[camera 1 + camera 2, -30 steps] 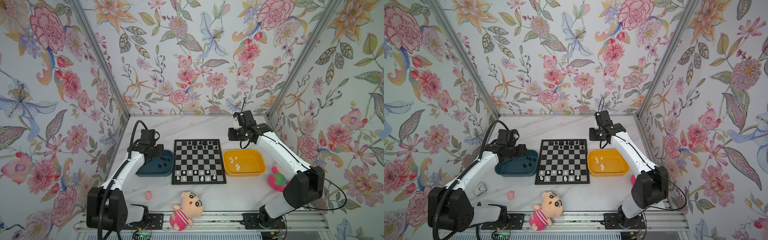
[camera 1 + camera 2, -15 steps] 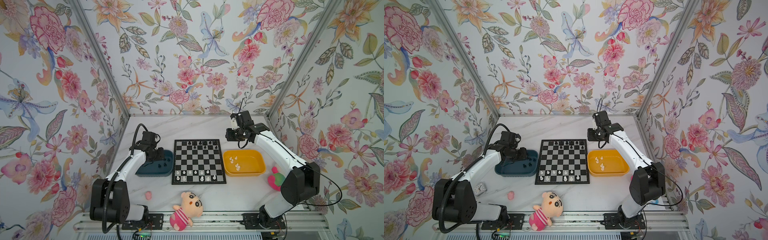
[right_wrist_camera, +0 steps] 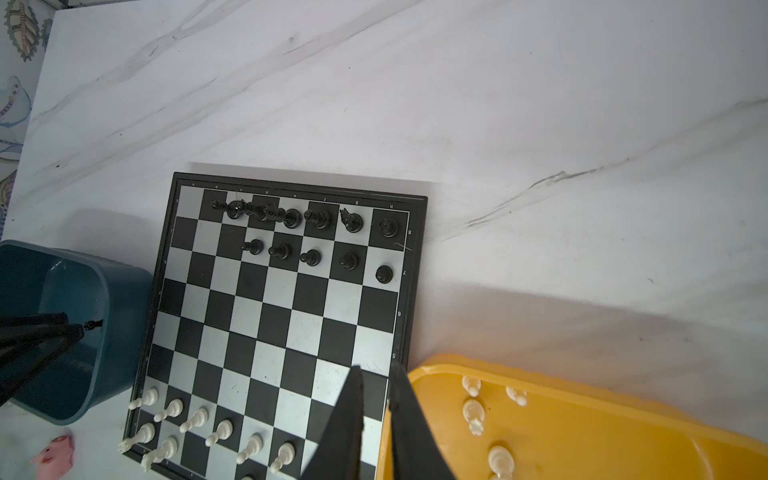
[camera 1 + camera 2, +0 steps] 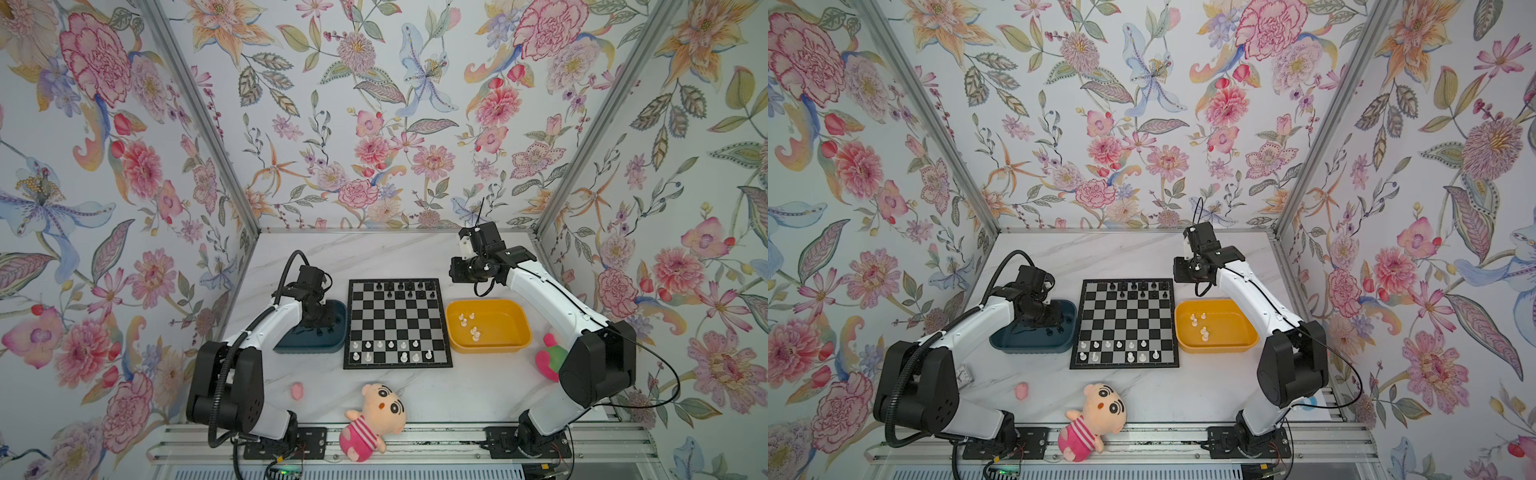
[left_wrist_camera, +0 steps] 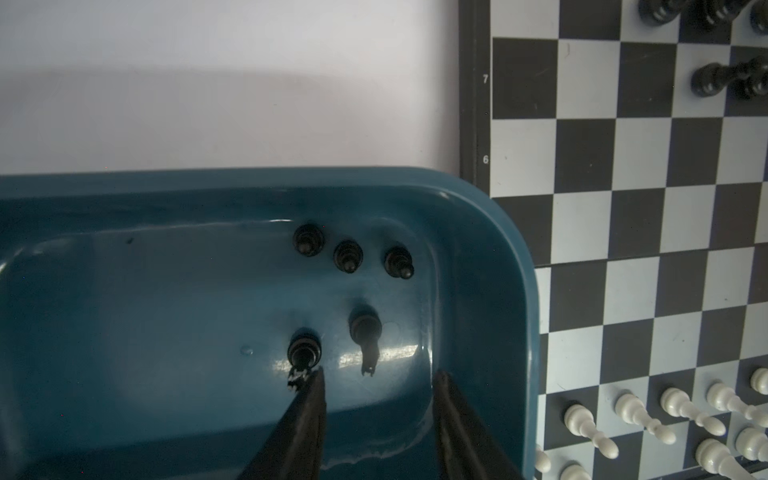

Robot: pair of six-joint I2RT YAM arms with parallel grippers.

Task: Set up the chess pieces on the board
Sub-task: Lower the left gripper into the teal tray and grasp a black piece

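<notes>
The setup is well along but unfinished. On the left, the blue tray [image 4: 309, 348] holds five black pieces [image 5: 348, 255] not yet placed. Three are short and stand in a row, and two are taller.

The board [image 4: 397, 320] lies mid-worktop [image 4: 374, 257] between the two trays. On it, the placed black pieces [image 3: 291, 218] fill most of the far row, with five pawns in front of them toward the right. The far left corner square and the pawn squares next to it are bare. The placed white pieces [image 4: 390, 344] occupy the two near rows, with gaps.

On the right, the yellow tray [image 4: 490, 348] holds a handful of spare white pieces [image 4: 473, 331].

The left arm reaches forward and dips into the blue tray. The left hand [image 5: 379, 374] is released, its fingers spread with nothing between them. One fingertip [image 5: 316, 380] is at or against the top of a crowned piece [image 5: 304, 353]. A second tall piece [image 5: 365, 328] stands just ahead of the gap. This looks like lining up for a pick.

The right arm stretches toward the board's far right corner with its wrist held high. The right hand [image 3: 376, 368] hangs over the board's right edge beside the yellow tray. It is all but clenched, with only a slit between its fingers, and it holds nothing.
</notes>
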